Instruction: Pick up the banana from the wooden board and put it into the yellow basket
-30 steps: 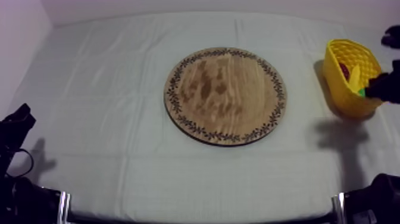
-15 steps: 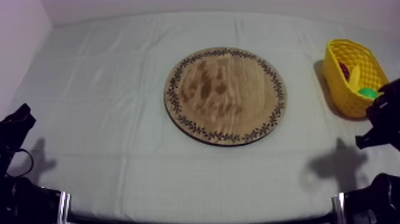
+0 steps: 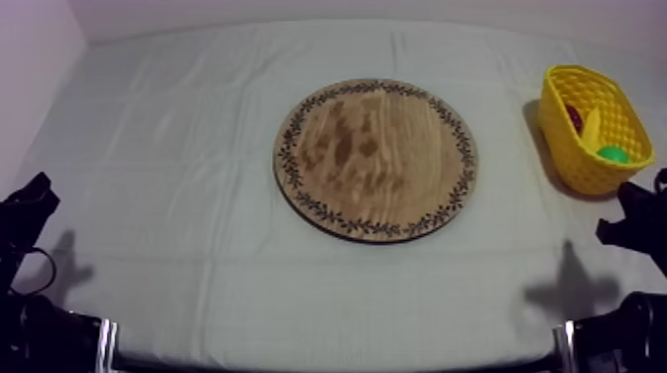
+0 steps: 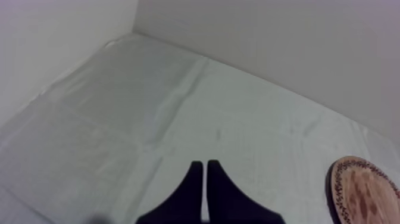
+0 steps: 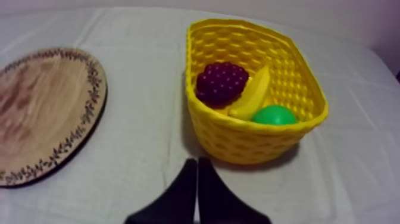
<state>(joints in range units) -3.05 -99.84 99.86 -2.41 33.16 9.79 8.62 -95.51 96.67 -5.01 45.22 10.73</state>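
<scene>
Finds banana (image 5: pixel 253 92) inside yellow basket (image 5: pixel 238 143), resting against bunch of grapes (image 5: pixel 221 82). Notes left gripper (image 4: pixel 204 165) with fingers together above tabletop (image 4: pixel 178 101); right gripper (image 5: pixel 197 162) likewise, fingers together, near basket.

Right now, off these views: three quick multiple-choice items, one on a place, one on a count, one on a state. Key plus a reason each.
1. Where is the banana?
A. on the cloth
B. held in the air
C. in the basket

2. How many fruits lie in the basket?
A. one
B. three
C. five

3. The right hand is:
A. shut on nothing
B. open
C. shut on the banana

Key:
1 C: the banana leans inside the basket against its wall.
2 B: grapes, banana and a green fruit are in it.
3 A: it is closed to a narrow wedge in front of the basket, with nothing in it.
</scene>
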